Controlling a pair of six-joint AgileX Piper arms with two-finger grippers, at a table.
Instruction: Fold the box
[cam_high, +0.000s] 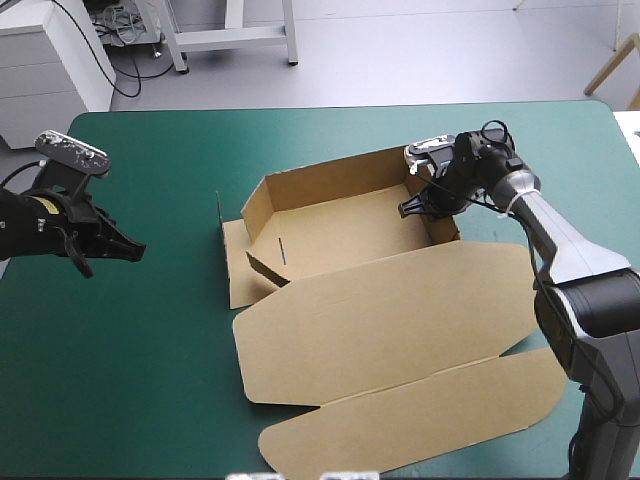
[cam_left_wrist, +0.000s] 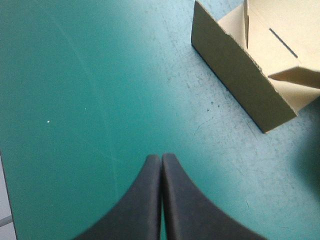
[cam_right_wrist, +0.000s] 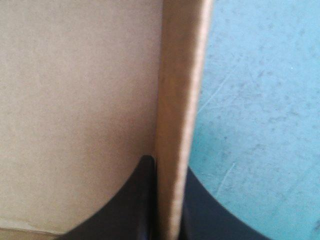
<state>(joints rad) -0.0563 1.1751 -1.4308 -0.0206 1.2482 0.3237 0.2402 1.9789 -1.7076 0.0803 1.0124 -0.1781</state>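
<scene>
The left arm (cam_high: 45, 215) comes in high from the table's left edge and reaches toward the middle. Its left gripper (cam_left_wrist: 161, 162) hangs over bare cover with its two black fingers pressed together into one point, holding nothing. The right arm (cam_high: 565, 260) rises from the near right corner and bends back and inward. Its right gripper (cam_high: 422, 205) is tipped down onto the right wall (cam_right_wrist: 181, 120) of the box (cam_high: 340, 235). In the right wrist view one black finger sits on each side of that upright wall and pinches it. The brown box stands about mid-table as an open tray, far wall and right wall raised. The lid (cam_high: 400, 310) lies flat toward the near edge, and its outer flap (cam_high: 420, 420) reaches close to that edge. A small side flap (cam_high: 235, 265) lies flat on the cover at the tray's left end. The teal-green table (cam_high: 130, 380) is bare between the left gripper and the box, and across its whole near left part. A strip of cover is also free beyond the far wall. The left arm is cut off at the picture's side, and the right arm at the bottom corner. The right gripper hides the tray's far right corner. In the right wrist view the wall covers the inner faces of the fingers.
</scene>
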